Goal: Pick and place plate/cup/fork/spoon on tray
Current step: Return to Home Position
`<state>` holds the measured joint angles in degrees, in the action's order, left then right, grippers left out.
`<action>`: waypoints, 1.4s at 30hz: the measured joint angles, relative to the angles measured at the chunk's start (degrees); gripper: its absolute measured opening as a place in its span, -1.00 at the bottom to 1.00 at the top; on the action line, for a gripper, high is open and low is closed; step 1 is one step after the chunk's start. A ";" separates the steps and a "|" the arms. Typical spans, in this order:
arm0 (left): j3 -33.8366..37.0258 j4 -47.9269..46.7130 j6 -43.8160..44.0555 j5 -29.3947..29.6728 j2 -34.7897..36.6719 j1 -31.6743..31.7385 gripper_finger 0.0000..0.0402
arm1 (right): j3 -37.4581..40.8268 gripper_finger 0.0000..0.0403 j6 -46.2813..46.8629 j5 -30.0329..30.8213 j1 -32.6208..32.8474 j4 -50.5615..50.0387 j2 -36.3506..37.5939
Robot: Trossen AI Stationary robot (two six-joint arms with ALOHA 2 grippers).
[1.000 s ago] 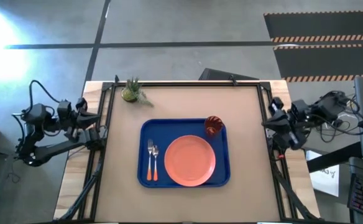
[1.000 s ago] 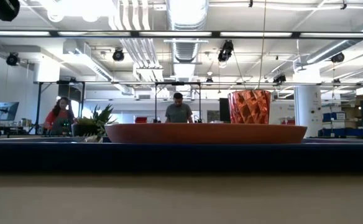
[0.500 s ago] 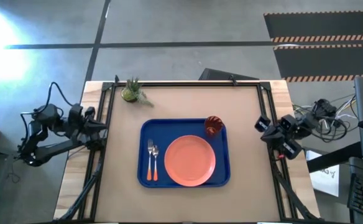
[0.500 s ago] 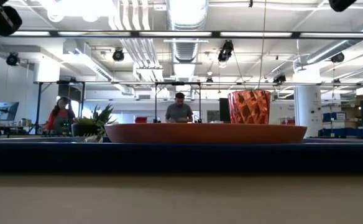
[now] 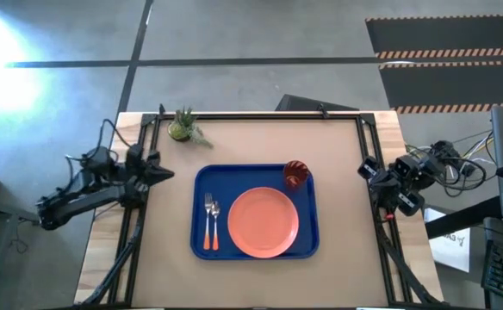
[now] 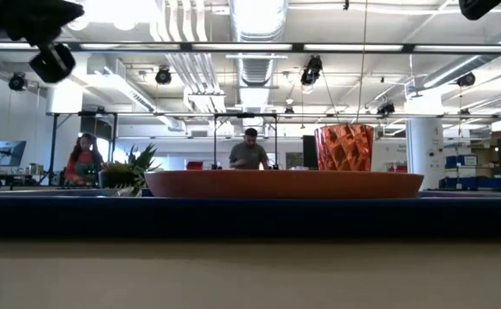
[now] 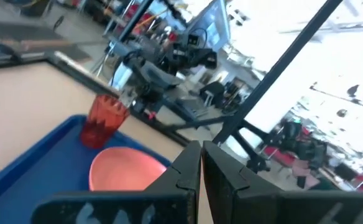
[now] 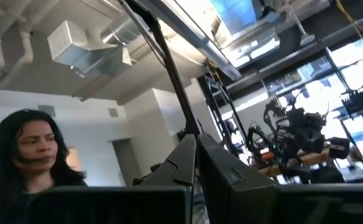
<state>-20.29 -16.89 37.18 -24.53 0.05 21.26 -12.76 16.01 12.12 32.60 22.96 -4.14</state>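
While perched at the table's left and right edges, left gripper (image 5: 164,175) and right gripper (image 5: 365,169) both pinched closed and empty, plate (image 5: 263,222), cup (image 5: 295,173), fork (image 5: 207,220), spoon (image 5: 214,221) already on tray (image 5: 201,188); any inward sweep could topple cup.
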 joint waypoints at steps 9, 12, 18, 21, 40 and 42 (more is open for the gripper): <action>10.24 20.21 0.34 5.68 0.00 -1.85 -1.00 | -3.56 -0.96 -0.12 -0.04 0.00 -6.46 0.06; 12.60 20.01 -1.31 11.48 0.00 -4.28 -1.00 | -4.83 -0.96 -1.50 1.08 0.00 -9.37 0.08; 14.86 20.93 -7.99 24.31 -1.61 -10.71 -1.00 | -5.82 -0.96 -4.10 2.51 -0.02 -11.39 0.47; 14.98 20.80 -11.60 27.82 -3.70 -13.59 -1.00 | -5.82 -0.96 -4.70 4.29 -0.02 -14.80 0.72; 14.32 18.93 -18.07 18.02 -8.08 -15.84 -1.00 | -6.81 -0.96 -5.79 15.52 -0.02 -25.66 -0.07; 14.17 19.02 -18.40 16.59 -7.61 -15.82 -1.00 | -7.10 -0.96 -8.19 15.49 -0.02 -26.66 -0.07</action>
<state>-6.13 2.13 18.78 -7.94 -7.55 5.43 -19.87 7.82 27.61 32.58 -3.71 -4.21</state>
